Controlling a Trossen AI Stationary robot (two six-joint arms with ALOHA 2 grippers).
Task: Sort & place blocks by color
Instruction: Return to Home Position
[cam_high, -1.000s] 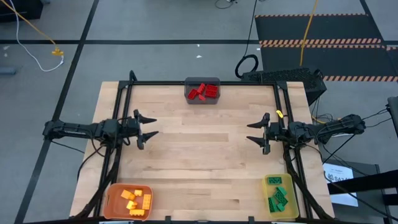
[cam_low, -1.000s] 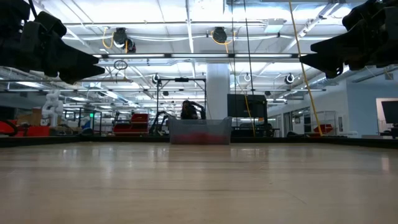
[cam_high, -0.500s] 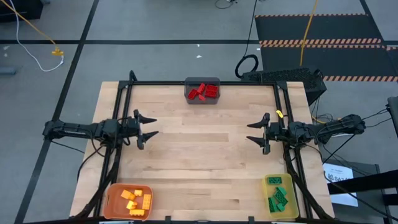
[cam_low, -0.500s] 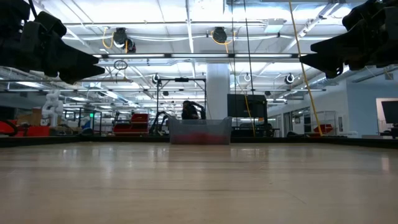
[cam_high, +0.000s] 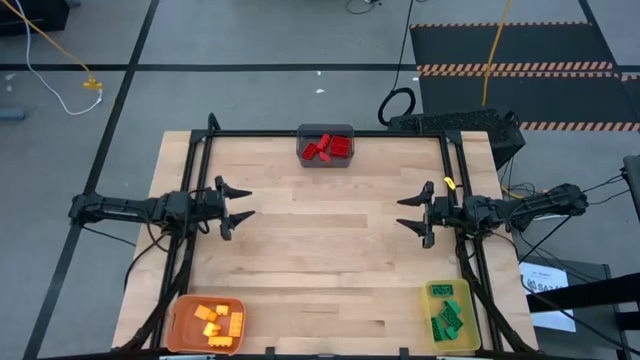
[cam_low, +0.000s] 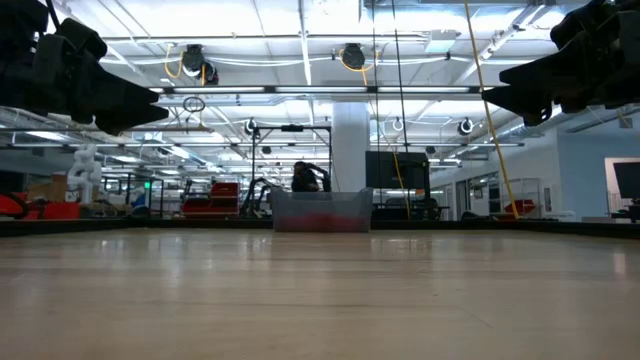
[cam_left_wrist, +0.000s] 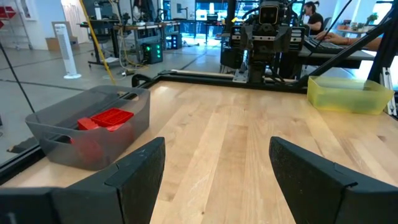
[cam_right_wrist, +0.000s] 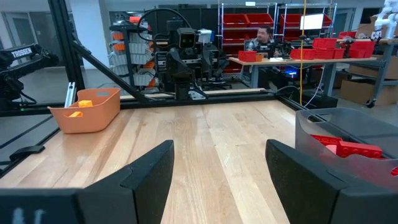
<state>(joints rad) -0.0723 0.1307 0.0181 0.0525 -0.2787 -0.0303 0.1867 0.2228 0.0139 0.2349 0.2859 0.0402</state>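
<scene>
Left gripper (cam_high: 243, 203) and right gripper (cam_high: 405, 212), wide and empty, face across open tabletop (cam_high: 320, 245) before the gray bin (cam_high: 326, 163) holding red blocks (cam_high: 327, 148); orange blocks (cam_high: 218, 320) and green blocks (cam_high: 447, 322) lie binned at the opposite edge's corners.

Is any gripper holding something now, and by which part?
Nothing is held. The left gripper and the right gripper are both open and empty above the wooden table.

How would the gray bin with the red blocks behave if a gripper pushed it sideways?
The gray bin would probably slide, not tip: it looks low and wide on the smooth wooden table. It seems light, holding only a few red blocks, which may shift inside.
</scene>
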